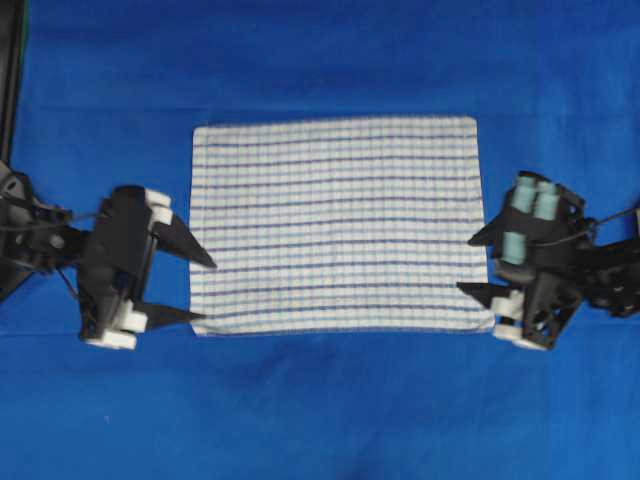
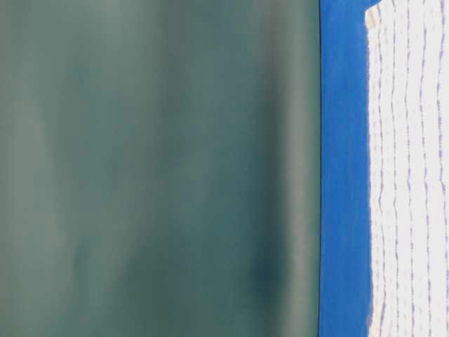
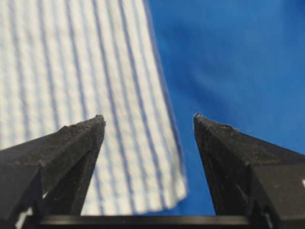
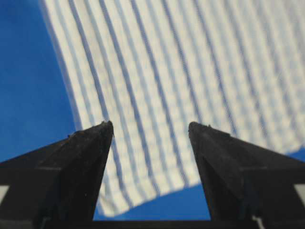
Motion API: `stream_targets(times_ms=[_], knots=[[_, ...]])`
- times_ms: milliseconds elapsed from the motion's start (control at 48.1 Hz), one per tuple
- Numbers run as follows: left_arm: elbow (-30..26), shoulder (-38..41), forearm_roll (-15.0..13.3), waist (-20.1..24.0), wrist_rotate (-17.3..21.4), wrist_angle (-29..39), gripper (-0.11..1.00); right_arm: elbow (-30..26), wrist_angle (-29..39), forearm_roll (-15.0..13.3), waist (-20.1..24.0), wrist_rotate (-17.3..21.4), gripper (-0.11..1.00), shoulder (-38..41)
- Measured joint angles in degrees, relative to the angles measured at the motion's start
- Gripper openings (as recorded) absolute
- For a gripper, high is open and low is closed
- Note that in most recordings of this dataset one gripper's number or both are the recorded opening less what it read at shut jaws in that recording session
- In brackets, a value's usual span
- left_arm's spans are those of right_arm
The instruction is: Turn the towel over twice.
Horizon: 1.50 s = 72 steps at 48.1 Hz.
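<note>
The towel point(image 1: 335, 225) lies flat in the middle of the blue table covering point(image 1: 320, 420), its white face with thin blue stripes and a faint grid turned up. My left gripper point(image 1: 208, 290) stands open at the towel's left edge, near its front-left corner. In the left wrist view that corner of the towel point(image 3: 71, 71) lies below the left gripper point(image 3: 148, 117), ungripped. My right gripper point(image 1: 465, 265) stands open at the right edge, near the front-right corner. The right wrist view looks past the right gripper point(image 4: 150, 124) onto the towel point(image 4: 190, 62), which lies flat.
Blue table covering point(image 2: 344, 175) surrounds the towel point(image 2: 410, 175) on all sides. A dark green backdrop point(image 2: 154, 168) stands behind the table. A black frame post point(image 1: 10, 80) runs along the far left edge.
</note>
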Motion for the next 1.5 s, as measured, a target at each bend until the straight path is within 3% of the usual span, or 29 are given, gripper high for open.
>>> stream_targets(times_ms=[333,541,770,1165,1498], knots=[[0.4,-13.5,0.0,9.2,8.3,-0.1,0.69,2.6,-0.4,-15.7,-6.8,-2.5,0.68,-15.8],[1.8,-21.2,0.0,15.3,10.9,-0.1,0.69,4.7,-1.8,-22.5,-10.7,-3.8,0.68,-25.8],[4.5,-24.6,0.0,19.2,11.0,-0.4,0.69,8.1,-6.1,-23.4,-15.2,-4.0,0.68,-29.4],[4.9,-26.3,0.0,19.4,11.0,-0.8,0.69,8.6,-9.4,-23.4,-17.0,-4.0,0.67,-29.3],[13.0,-39.6,0.0,19.4,11.0,0.2,0.69,16.0,-8.0,-22.8,-17.0,-4.0,0.65,-42.5]])
